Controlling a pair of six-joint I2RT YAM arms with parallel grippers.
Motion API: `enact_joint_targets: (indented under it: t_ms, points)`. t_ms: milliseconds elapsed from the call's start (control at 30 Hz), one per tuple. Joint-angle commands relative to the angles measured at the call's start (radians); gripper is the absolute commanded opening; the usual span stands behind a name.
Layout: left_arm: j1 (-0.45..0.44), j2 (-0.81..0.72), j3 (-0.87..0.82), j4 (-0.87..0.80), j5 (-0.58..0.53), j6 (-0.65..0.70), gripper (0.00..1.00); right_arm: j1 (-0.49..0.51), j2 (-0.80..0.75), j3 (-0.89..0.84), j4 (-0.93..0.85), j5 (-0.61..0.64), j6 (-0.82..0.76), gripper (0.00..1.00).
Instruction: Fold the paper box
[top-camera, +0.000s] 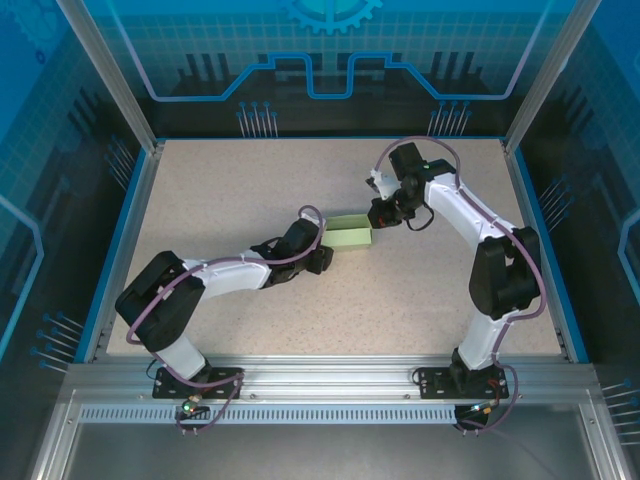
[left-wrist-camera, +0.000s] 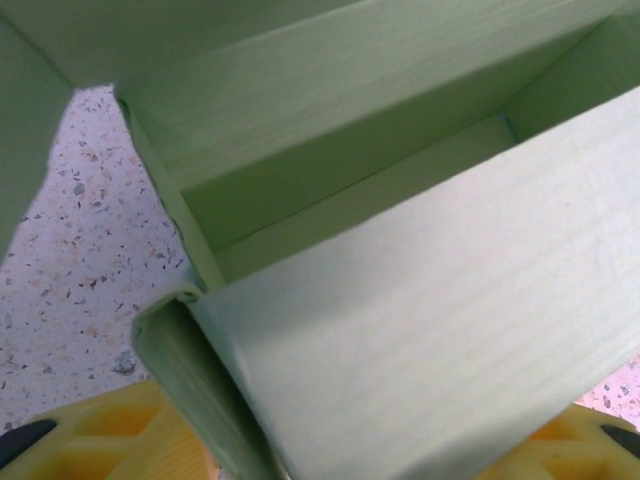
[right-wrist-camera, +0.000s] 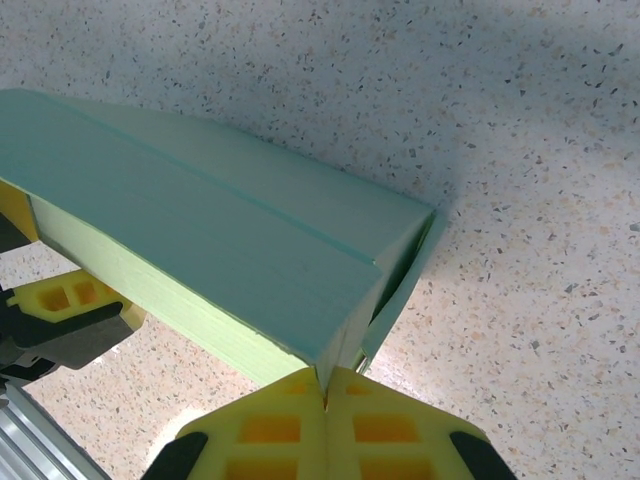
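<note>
The paper box (top-camera: 350, 237) is a pale mint-green shallow box lying mid-table between both arms. My left gripper (top-camera: 322, 252) is at its left end. In the left wrist view the box (left-wrist-camera: 400, 300) shows its open inside, with one yellow finger (left-wrist-camera: 110, 430) against its left wall and the other at its right edge, so the jaws straddle the box's width. My right gripper (top-camera: 382, 214) is at the right end. Its yellow jaws (right-wrist-camera: 326, 385) are pressed together on a thin card wall of the box (right-wrist-camera: 200, 220). The left gripper's finger (right-wrist-camera: 70, 298) lies against the box's pale side.
The speckled table (top-camera: 250, 180) has bare room on all sides of the box. Blue-edged walls and metal posts border it, and an aluminium rail (top-camera: 320, 385) runs along the near edge by the arm bases.
</note>
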Motion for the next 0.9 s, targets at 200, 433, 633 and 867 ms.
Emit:
enact_joint_targets:
  t_ms: [200,433,633,867]
  points:
    - [0.025,-0.038,0.042,-0.011,0.087,-0.074,0.53,0.039,-0.015,-0.060,-0.013,0.043,-0.029,0.00]
    - [0.035,-0.041,0.050,-0.020,0.117,-0.093,0.52,0.061,-0.032,-0.086,0.029,0.074,-0.018,0.00]
    - [0.044,-0.039,0.054,-0.022,0.136,-0.110,0.52,0.069,-0.039,-0.102,0.048,0.085,0.005,0.00]
    - [0.066,-0.036,0.052,-0.017,0.158,-0.135,0.52,0.068,-0.044,-0.111,0.048,0.091,0.023,0.00]
